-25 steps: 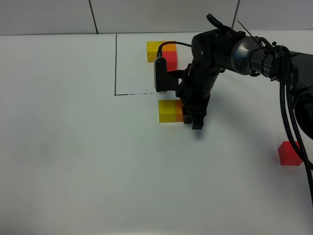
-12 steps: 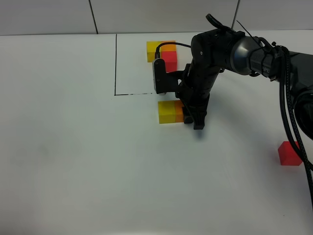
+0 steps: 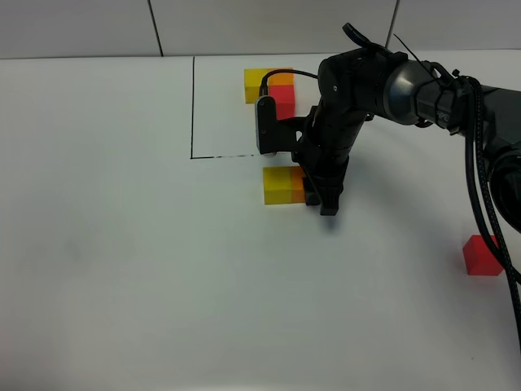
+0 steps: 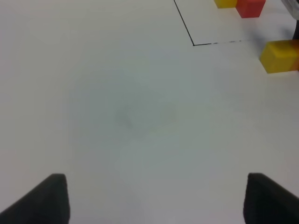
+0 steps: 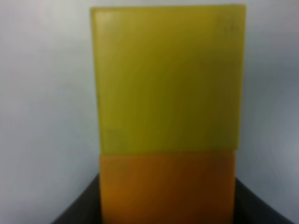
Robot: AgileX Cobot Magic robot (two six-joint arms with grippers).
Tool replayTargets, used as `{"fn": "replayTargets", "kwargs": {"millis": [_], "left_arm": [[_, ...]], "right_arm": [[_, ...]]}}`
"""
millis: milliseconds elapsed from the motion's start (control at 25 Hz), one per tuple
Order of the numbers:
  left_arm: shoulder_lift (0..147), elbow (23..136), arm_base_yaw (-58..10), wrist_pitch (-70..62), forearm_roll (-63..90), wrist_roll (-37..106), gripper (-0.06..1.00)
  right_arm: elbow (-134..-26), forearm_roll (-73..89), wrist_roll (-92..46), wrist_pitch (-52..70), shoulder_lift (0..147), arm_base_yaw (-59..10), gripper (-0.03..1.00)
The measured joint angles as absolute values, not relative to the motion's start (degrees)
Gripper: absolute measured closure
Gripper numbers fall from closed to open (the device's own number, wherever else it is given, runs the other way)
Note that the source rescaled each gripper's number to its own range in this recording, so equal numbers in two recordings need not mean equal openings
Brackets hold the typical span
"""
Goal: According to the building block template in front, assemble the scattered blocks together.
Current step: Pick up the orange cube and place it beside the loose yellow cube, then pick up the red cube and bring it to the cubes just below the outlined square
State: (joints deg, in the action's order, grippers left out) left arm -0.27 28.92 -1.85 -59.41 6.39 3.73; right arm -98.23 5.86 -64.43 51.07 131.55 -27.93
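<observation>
Desk [image 3: 122,269]: a white top is filling the exterior high view and is carrying every block.

Right arm [image 3: 383,81]: a black arm is reaching in from the right edge and bending down toward the middle of the desk.

Black line [image 3: 193,106]: a thin line is running from the far edge toward the middle, then turning toward the right edge, where the arm is covering it.

Right gripper [image 3: 319,199]: it is pointing down at the desktop, and its dark fingers are pressing both sides of the orange block, so it is gripping that block.

Left gripper [image 4: 156,200]: its two dark fingertips are standing wide apart over bare desk on the left side, with nothing between them.

Building block template [image 3: 273,88]: it is sitting close to the far edge, near its midpoint, just inside the black line's corner area, with yellow and orange in a row and red below orange.

Yellow block [image 3: 278,186]: it is resting around the middle of the desk, just on the near side of the black line.

Orange block [image 3: 298,189]: it is sitting flush against the yellow block's right face, between the right gripper's fingers.

Red block [image 3: 482,256]: it is lying alone by the right edge, well apart from the other two blocks.
</observation>
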Motion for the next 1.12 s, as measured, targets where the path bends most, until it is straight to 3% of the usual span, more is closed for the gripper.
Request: {"fn": "replayTargets", "kwargs": {"millis": [160,240,400,480,560,640,840,1120], "left_arm": [[-0.27,28.92,-1.85,-59.41,6.39,3.73,0.15],[-0.27,28.92,-1.85,-59.41,6.39,3.73,0.15],[-0.27,28.92,-1.85,-59.41,6.39,3.73,0.15],[-0.27,28.92,-1.85,-59.41,6.39,3.73,0.15],[-0.27,28.92,-1.85,-59.41,6.39,3.73,0.15],[-0.27,28.92,-1.85,-59.41,6.39,3.73,0.15],[-0.27,28.92,-1.85,-59.41,6.43,3.73,0.15],[-0.27,28.92,-1.85,-59.41,6.43,3.73,0.15]], "right_arm": [[-98.23,5.86,-64.18,51.07,131.55,-27.93,0.94],[-98.3,6.08,-64.1,50.84,131.95,-27.93,0.85],[-98.3,6.34,-63.82,50.86,131.95,-27.66,0.5],[-98.3,5.75,-62.47,51.83,131.71,-27.49,0.27],[-98.19,4.11,-59.91,52.79,130.91,-27.18,0.11],[-98.19,2.3,-56.55,53.32,128.9,-26.6,0.02],[-95.67,-0.37,-43.81,54.99,122.47,-22.87,-0.03],[-71.35,-0.39,-21.65,45.23,107.61,-15.56,-0.03]]}}
